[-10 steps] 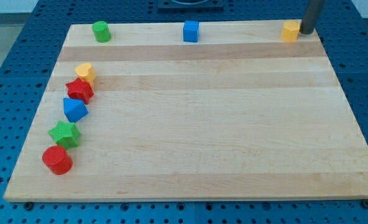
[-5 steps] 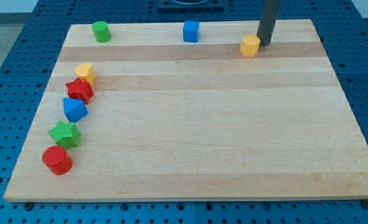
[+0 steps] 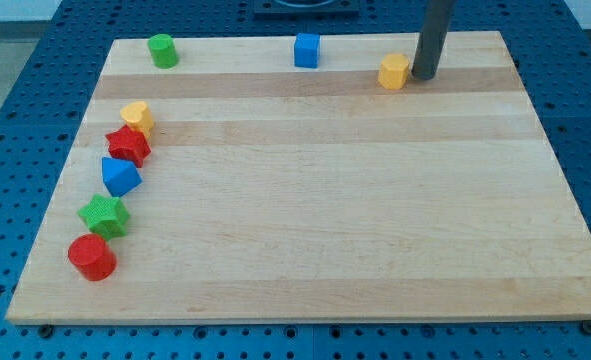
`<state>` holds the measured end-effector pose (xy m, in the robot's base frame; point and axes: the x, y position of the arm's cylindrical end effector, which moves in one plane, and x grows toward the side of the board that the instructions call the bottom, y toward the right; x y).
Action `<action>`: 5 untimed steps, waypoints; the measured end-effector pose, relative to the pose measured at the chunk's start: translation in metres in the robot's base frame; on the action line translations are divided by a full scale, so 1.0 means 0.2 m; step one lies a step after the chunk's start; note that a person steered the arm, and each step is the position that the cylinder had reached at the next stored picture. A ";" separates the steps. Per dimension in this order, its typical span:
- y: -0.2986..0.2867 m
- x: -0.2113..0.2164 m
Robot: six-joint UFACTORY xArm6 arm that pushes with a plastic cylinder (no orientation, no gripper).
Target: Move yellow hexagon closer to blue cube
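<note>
The yellow hexagon lies near the view's top, right of centre on the wooden board. The blue cube sits to its left, close to the board's top edge, with a gap of about two block widths between them. My tip stands right beside the hexagon's right side, touching or nearly touching it. The dark rod rises from there out of the view's top.
A green cylinder sits at the top left. Down the board's left side run a yellow block, a red star, a blue block, a green star and a red cylinder.
My tip has pushed the yellow hexagon leftward from the board's top right corner towards the blue cube. In the last half second it moved only slightly further left.
</note>
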<state>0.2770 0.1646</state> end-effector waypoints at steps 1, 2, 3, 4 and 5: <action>-0.05 0.01; -0.16 0.01; -0.29 0.01; -0.41 0.01; -0.54 0.01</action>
